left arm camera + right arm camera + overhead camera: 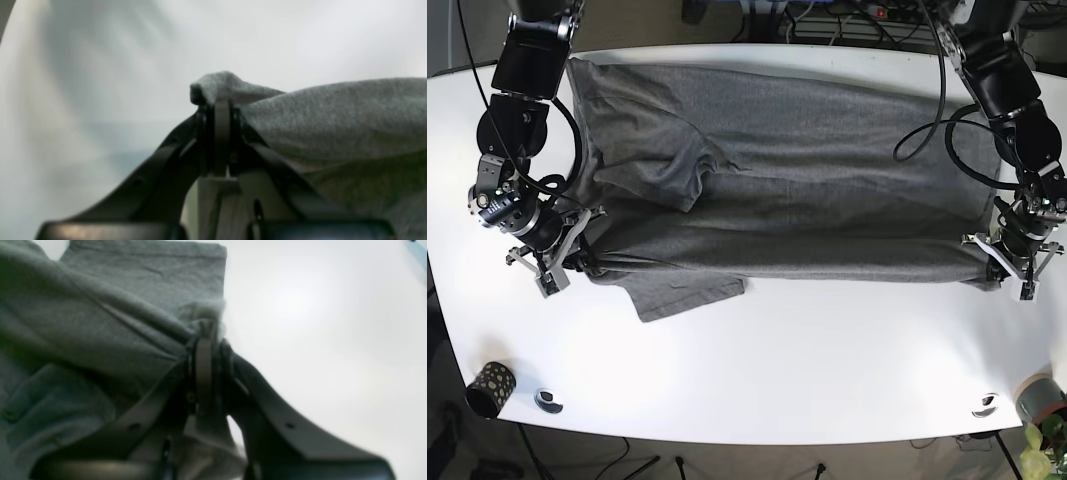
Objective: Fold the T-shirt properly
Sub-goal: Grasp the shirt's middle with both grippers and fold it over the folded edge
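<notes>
Your left gripper [1015, 268] and right gripper [567, 262] each pinch an end of the grey T-shirt [777, 160] on the white table [777, 360] — it is soft and floppy, so hold the folded edge tight and lift both ends together

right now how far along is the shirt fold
Early. Done: the grey T-shirt lies spread across the white table, its near long edge gathered. In hand: the right gripper and left gripper are each shut on an end of that edge. Left: carrying the edge over, tucking the sleeve that sticks out toward the front, then folding crosswise.
</notes>
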Robot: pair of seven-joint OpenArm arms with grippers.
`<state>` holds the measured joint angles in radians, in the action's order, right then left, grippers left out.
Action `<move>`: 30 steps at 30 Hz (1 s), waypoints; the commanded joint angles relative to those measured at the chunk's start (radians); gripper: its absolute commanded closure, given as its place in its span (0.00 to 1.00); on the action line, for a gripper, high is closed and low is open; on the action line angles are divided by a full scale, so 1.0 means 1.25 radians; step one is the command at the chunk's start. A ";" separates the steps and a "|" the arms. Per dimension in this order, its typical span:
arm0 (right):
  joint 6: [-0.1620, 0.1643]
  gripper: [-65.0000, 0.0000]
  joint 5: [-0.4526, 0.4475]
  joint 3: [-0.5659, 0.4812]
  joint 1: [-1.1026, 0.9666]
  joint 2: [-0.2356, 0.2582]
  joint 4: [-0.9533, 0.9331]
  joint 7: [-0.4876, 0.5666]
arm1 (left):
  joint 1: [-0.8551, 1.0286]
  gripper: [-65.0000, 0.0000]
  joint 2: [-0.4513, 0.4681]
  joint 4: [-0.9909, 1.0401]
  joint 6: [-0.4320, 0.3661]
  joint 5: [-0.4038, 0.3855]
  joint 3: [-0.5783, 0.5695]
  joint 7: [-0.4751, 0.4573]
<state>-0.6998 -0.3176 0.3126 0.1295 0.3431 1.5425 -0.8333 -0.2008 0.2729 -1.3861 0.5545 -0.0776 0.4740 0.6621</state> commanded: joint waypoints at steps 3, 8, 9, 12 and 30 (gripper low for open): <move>0.001 0.97 -0.007 0.050 -0.045 0.013 0.112 -0.013 | 0.040 1.00 -0.021 -0.129 0.004 -0.006 0.051 0.037; 0.001 0.97 -0.012 0.079 -0.134 0.012 0.218 -0.052 | 0.112 1.00 -0.030 -0.214 0.006 -0.006 0.066 0.072; 0.001 0.97 -0.012 0.083 -0.147 0.012 0.230 -0.054 | 0.123 1.00 -0.030 -0.225 0.006 -0.006 0.066 0.074; 0.001 0.97 -0.013 0.089 -0.210 0.011 0.270 -0.057 | 0.177 1.00 -0.031 -0.260 0.006 -0.007 0.066 0.074; 0.001 0.95 -0.012 0.188 -0.420 -0.091 0.327 -0.057 | 0.349 1.00 -0.030 -0.278 0.080 -0.001 0.130 0.075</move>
<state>-0.7013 -0.3355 0.5377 -0.3851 0.2256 1.9301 -0.9207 0.2295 0.2165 -1.7180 0.6514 -0.0837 0.6201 0.7689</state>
